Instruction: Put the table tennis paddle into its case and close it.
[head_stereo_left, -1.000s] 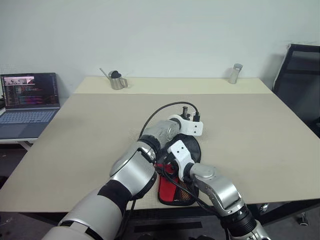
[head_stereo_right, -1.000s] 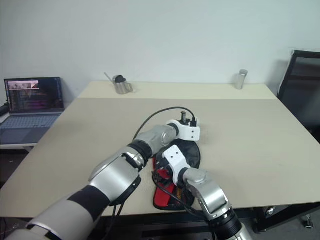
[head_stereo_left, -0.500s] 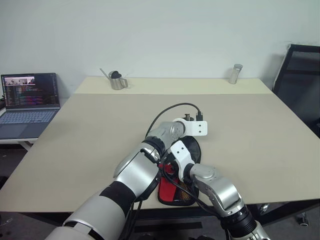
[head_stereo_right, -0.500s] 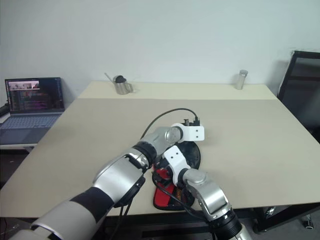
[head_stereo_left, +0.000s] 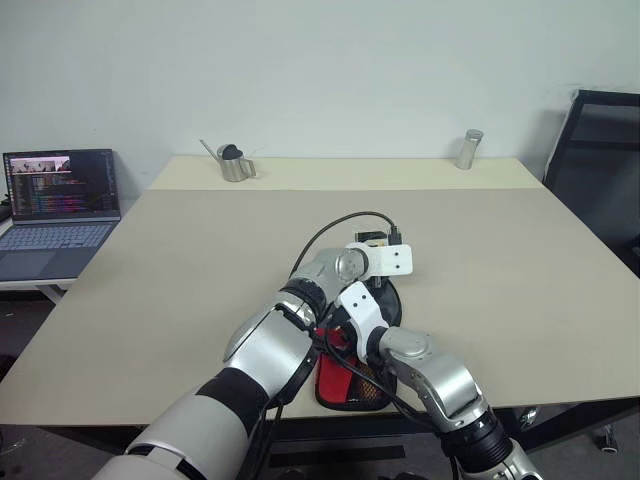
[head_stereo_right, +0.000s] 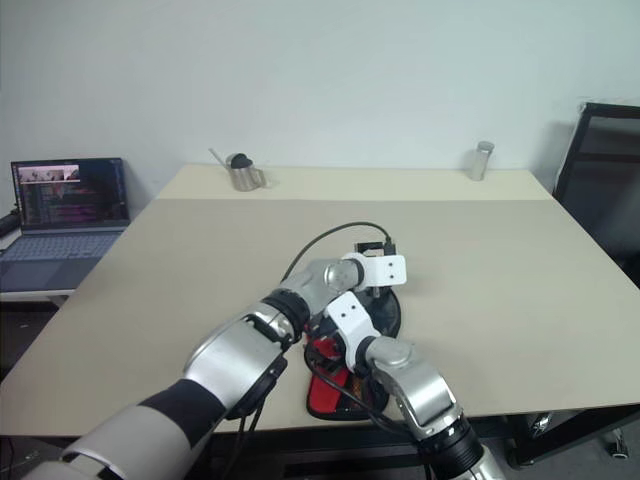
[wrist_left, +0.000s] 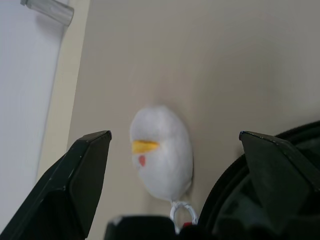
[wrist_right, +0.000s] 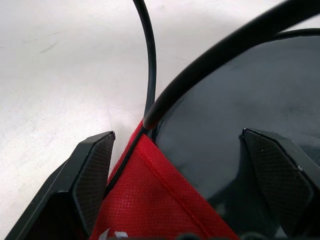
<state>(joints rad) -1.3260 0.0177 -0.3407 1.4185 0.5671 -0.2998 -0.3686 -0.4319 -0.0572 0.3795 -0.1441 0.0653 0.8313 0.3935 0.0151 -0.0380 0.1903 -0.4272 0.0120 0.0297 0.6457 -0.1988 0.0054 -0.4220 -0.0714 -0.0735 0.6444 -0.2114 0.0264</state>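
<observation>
Left eye view: beige table (head_stereo_left: 200, 260), white wall (head_stereo_left: 320, 70).

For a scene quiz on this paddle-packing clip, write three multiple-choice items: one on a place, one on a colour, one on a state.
1. Where does the case lie?
A. at the table's near edge
B. beside the laptop
C. on the chair

2. What colour is the plush charm tied to the case?
A. white
B. green
C. blue

3. How does the left hand stand?
A. shut on the charm
B. open, holding nothing
C. shut on the cable

Answers:
1. A: the case lies on the table at its near edge, under both arms, far from the laptop.
2. A: the plush charm is white with a yellow beak, and a white loop ties it on.
3. B: the left hand has its fingers wide apart, the charm lying untouched between them on the table.
</observation>
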